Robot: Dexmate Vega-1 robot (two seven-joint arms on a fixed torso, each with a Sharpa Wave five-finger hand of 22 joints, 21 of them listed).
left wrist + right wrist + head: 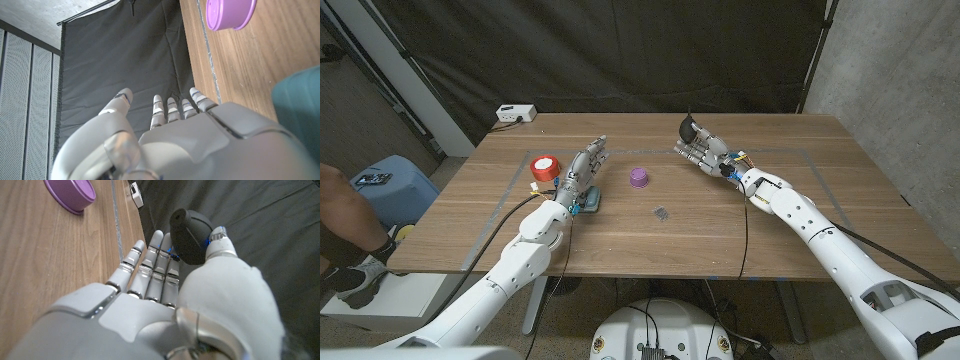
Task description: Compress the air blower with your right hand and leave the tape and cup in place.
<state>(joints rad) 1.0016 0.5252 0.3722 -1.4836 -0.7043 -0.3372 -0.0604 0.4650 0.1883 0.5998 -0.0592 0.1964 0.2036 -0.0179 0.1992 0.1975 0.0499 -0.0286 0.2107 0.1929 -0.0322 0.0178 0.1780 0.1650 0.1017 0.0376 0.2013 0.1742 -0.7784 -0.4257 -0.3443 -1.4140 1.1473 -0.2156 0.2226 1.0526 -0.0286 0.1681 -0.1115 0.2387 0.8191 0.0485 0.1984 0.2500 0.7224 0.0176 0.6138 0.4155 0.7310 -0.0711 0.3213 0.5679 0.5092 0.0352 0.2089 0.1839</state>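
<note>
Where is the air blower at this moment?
The air blower is in the right hand, lifted over the table's far middle part in the head view, right of the purple cup.

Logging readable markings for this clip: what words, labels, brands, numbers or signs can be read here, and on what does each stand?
None can be read.
The red tape, purple cup and black air blower held in the right hand show no lettering.
White power strip at the table's far edge: any marking is too small to read.
Small dark thing on the wooden table: too small to tell.
</note>
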